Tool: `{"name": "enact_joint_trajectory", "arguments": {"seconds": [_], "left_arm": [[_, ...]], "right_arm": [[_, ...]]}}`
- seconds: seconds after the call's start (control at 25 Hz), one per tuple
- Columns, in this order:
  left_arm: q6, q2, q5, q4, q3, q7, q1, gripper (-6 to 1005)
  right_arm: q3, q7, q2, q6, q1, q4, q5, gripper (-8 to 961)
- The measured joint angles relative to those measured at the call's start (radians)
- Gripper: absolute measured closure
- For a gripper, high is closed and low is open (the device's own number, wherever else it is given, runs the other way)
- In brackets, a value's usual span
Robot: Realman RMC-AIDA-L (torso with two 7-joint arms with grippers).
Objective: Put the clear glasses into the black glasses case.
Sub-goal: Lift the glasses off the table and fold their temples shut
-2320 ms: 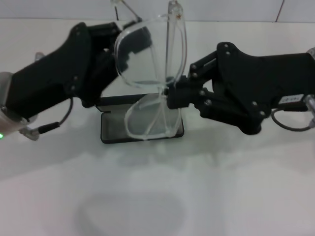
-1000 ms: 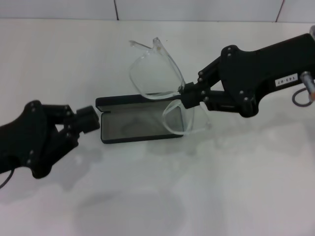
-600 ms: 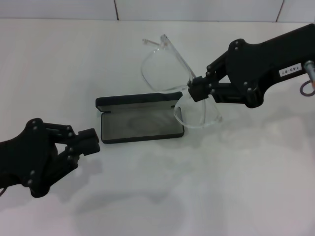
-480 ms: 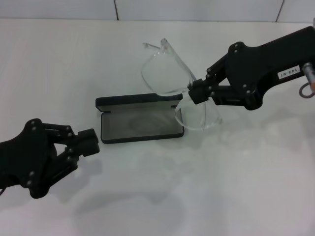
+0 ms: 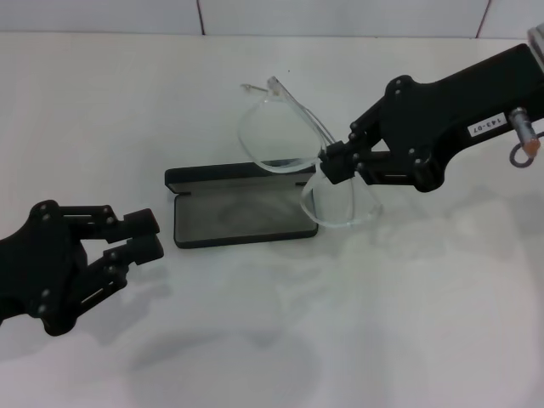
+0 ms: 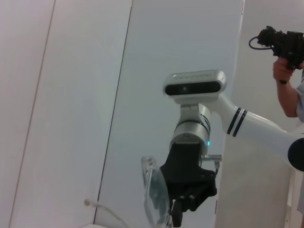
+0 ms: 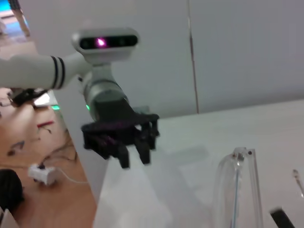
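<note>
The clear glasses (image 5: 293,157) hang in the air over the right end of the black glasses case (image 5: 242,208), turned on edge so that 1 lens stands above the other and a thin temple arm reaches up and away toward the far side. They look light and stiff but brittle, and the smooth plastic is probably slippery; the bridge between the 2 lenses seems the soundest place to grip, since the lenses would smear and the temple arms could flex or snap.

That is where the right gripper (image 5: 330,163) has them: its fingers are pinched tight on the bridge, with the upper lens to its far left and the lower lens just below its tip, overhanging the case's right edge. The case lies open and flat on the white table (image 5: 408,306), grey lining up, lid toward the far side.

The left gripper (image 5: 140,236) is held well up in the air, near the case's left end but apart from it, fingers slightly parted and empty.
</note>
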Motion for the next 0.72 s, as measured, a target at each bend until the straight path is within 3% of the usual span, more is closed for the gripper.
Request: {"name": "enact_joint_trajectory", "arguments": {"seconds": [0.32,0.56,0.72], "left_arm": [[-0.005,-0.001,0.003,0.0,-0.001,0.002,0.002,792],[-0.008,-0.006,0.009,-0.007,-0.024,0.002,-0.001,779],[-0.008,-0.007,0.01,-0.004,-0.024,0.003,-0.002,681]], "right_arm": [[-0.002,0.104,-0.007,-0.024,0.081,-0.006,-0.152,892],[-0.007,0.138,0.0,-0.037,0.168,-0.004,-0.28,892],[-0.029,0.141,0.001,-0.078,0.247,0.004,-0.317,892]]}}
